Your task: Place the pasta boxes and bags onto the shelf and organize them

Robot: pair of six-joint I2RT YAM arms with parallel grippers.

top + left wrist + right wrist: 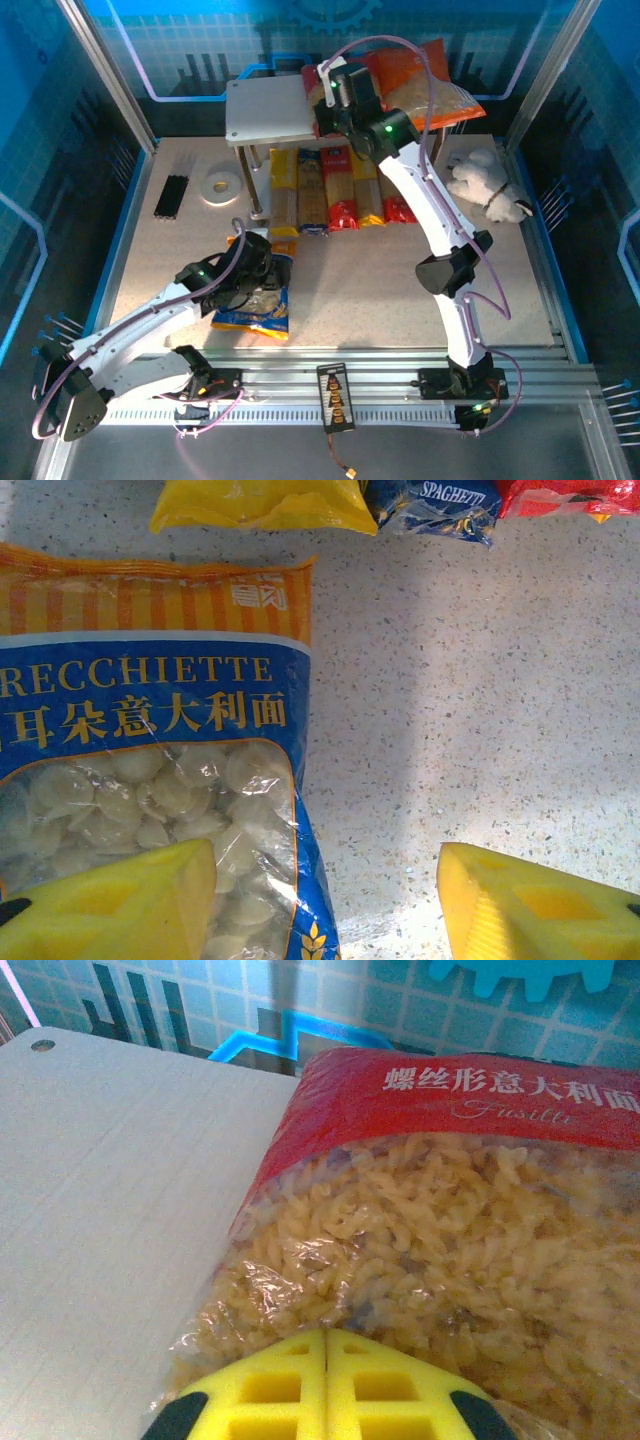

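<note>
My left gripper [262, 275] [325, 880] hangs open low over the right edge of the blue-yellow bag [258, 310] [150, 730], which lies flat on the table. One finger is above the bag's window and the other above bare table. My right gripper [330, 85] [327, 1335] is shut, its tips against the near edge of the red bag [450, 1240] lying on the shelf's top board [265, 110] [110, 1180]. An orange bag [425, 70] lies beside it. Several pasta boxes [338, 190] lie side by side under that board; their near ends [255, 505] show ahead of my left gripper.
A white tape roll [220, 186] and a bundle of black sticks [172, 195] lie left of the shelf. A white plush toy [488, 185] sits at the right. Blue walls and metal posts close in the table.
</note>
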